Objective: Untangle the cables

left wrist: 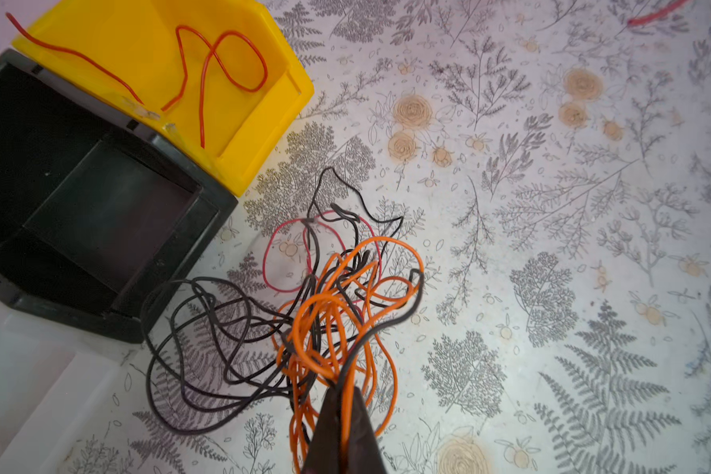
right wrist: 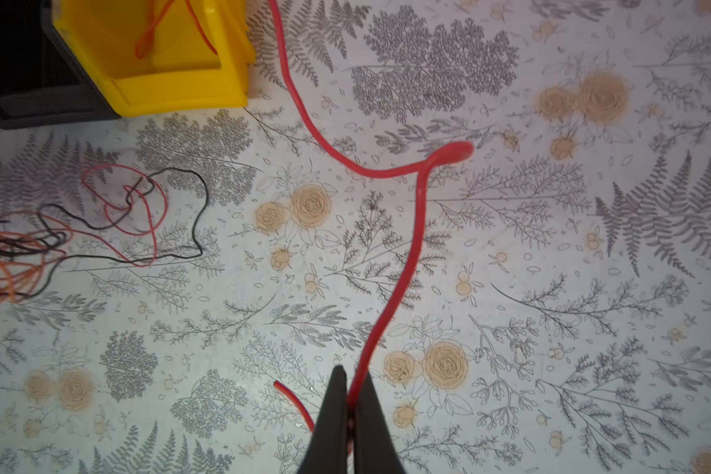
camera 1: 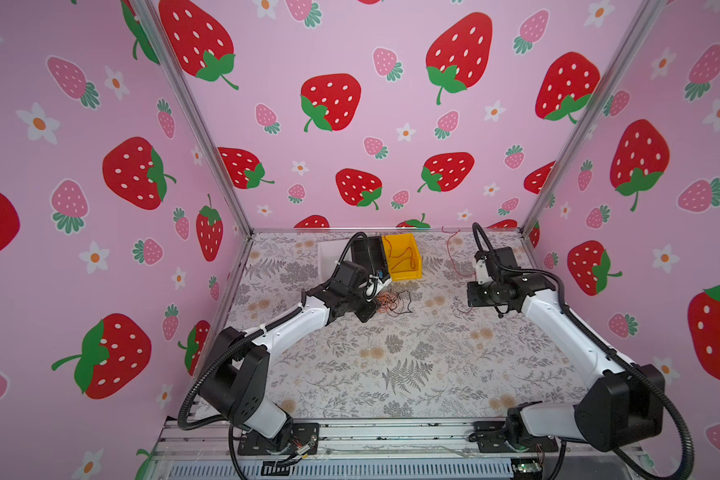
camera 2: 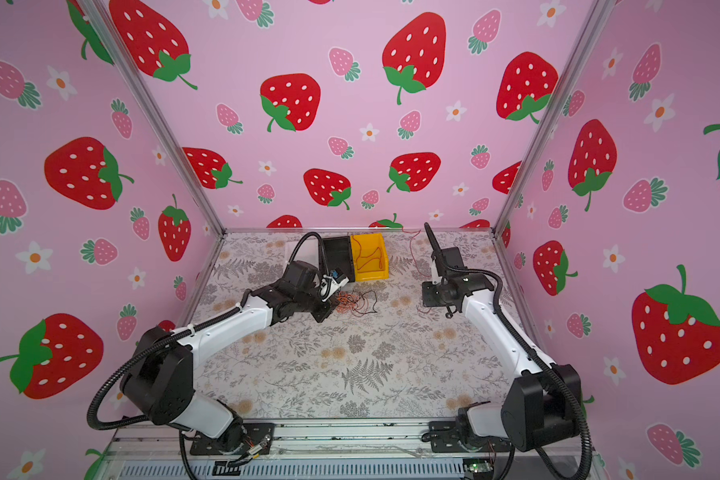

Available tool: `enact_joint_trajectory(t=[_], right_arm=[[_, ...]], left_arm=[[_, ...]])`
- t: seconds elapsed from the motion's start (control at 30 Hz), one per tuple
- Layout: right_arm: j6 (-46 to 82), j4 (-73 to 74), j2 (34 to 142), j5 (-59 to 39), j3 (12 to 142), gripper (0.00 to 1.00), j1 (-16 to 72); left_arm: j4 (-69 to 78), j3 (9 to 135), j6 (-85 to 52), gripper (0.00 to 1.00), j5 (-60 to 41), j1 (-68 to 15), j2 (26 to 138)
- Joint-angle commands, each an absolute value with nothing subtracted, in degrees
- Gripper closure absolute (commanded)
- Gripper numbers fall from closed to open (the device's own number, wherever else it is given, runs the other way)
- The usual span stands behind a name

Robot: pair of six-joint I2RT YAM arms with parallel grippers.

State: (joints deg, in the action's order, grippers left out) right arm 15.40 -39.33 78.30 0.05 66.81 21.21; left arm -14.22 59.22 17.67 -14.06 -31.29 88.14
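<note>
Yellow bin (camera 1: pixel 406 275) beside black bin (camera 1: pixel 366 252)

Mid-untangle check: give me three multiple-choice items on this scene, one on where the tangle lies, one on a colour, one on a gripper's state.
1. Where does the tangled bundle lie?
A. in the yellow bin
B. on the table beside the black bin
C. hanging on the back wall

2. The right gripper holds a cable of what colour?
A. red
B. black
C. orange

3. The left gripper is:
A. wide open
B. shut on nothing
C. shut on orange cable

Answers:
1 B: its loops rest on the floral surface next to that bin.
2 A: the red cable runs out from between its closed tips.
3 C: orange strands pass between its shut tips.
</note>
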Motion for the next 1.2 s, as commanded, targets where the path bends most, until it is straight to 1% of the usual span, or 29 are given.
enact_joint_trajectory(t=[0.0, 0.2, 0.4, 0.53, 0.57, 0.67, 0.77, 0.83, 1.0, 1.03, 1.13, 1.17], right_arm=[[15.72, -34.78, 82.35, -2.05, 72.20, 1.00, 24.41], [17.21, -28.22, 92.50, -0.26, 82.00, 1.00, 27.51], [19.66, -8.94, 98.49, -0.89, 80.53, 1.00, 28.83], [20.75, -6.45, 102.24, -1.36, 82.07, 1.00, 29.09], [20.46, -6.57, 102.60, -1.11, 82.22, 1.00, 29.21], [18.07, -7.65, 102.67, -0.35, 82.18, 1.00, 29.53], [14.21, -9.56, 101.77, 1.25, 81.64, 1.00, 29.62], [11.08, -9.84, 100.78, 2.50, 80.25, 1.00, 29.62], [3.63, -12.74, 99.51, 4.96, 79.76, 1.00, 29.62], [2.37, -13.27, 99.03, 5.81, 79.59, 1.00, 29.62], [-0.47, -14.39, 97.13, 8.16, 77.93, 1.00, 29.62], [-1.31, -14.51, 96.40, 8.74, 77.12, 1.00, 29.62]], left_arm=[[-16.31, 56.69, 18.20, 1.00, -15.00, -31.38, 85.48], [-19.68, 55.09, 18.46, 1.00, -14.33, -31.46, 83.32], [-17.84, 51.93, 18.76, 1.00, -11.66, -31.48, 81.36], [-18.21, 51.84, 19.61, 0.99, -10.86, -31.46, 81.74], [-18.11, 51.86, 19.61, 0.96, -10.86, -31.38, 82.03], [-17.76, 52.14, 19.54, 0.78, -12.85, -31.38, 83.14], [-17.12, 52.73, 18.64, 0.63, -14.32, -31.51, 83.30], [-15.90, 52.57, 17.98, 0.55, -14.32, -31.49, 82.19], [-14.41, 53.04, 17.44, 0.44, -13.00, -31.44, 77.46], [-14.62, 53.60, 17.35, 0.43, -12.62, -31.48, 76.34], [-15.06, 56.16, 15.56, 0.23, -10.24, -31.49, 73.49], [-15.37, 57.46, 14.98, 0.20, -9.10, -31.45, 73.09]])
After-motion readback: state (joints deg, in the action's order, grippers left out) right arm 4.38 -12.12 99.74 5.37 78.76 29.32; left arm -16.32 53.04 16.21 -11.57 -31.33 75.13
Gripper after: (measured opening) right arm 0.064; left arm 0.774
